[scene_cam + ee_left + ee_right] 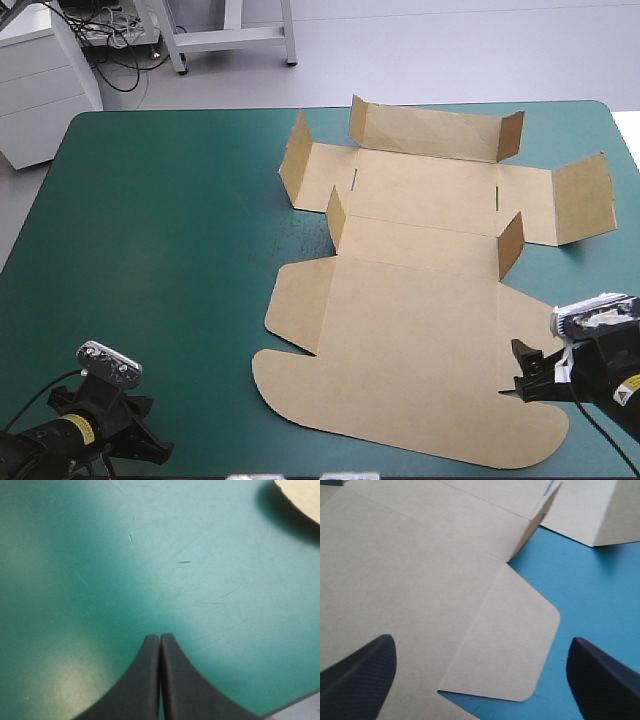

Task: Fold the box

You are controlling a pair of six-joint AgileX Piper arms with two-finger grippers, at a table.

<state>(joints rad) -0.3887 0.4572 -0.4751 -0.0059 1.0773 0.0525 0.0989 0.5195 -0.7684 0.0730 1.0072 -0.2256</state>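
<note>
The brown box (420, 330) lies as a cut sheet on the right half of the teal-green table. Its big rounded lid panel is flat at the near side. At the far side the long wall (430, 130), the left flap (295, 160) and two small tabs stand raised. My right gripper (517, 370) is open at the sheet's near right edge. In the right wrist view the gripper (480, 642) has the lid's rounded side flap (510, 645) lying flat between its fingers. My left gripper (140, 425) is shut over bare cover (160, 639), with a corner of the box (302, 495) far ahead.
The table's near edge (300, 705) shows just beside the left gripper. A white cabinet (40, 80) stands beyond the table's far left corner. The wide right flap (585, 200) reaches close to the table's right edge.
</note>
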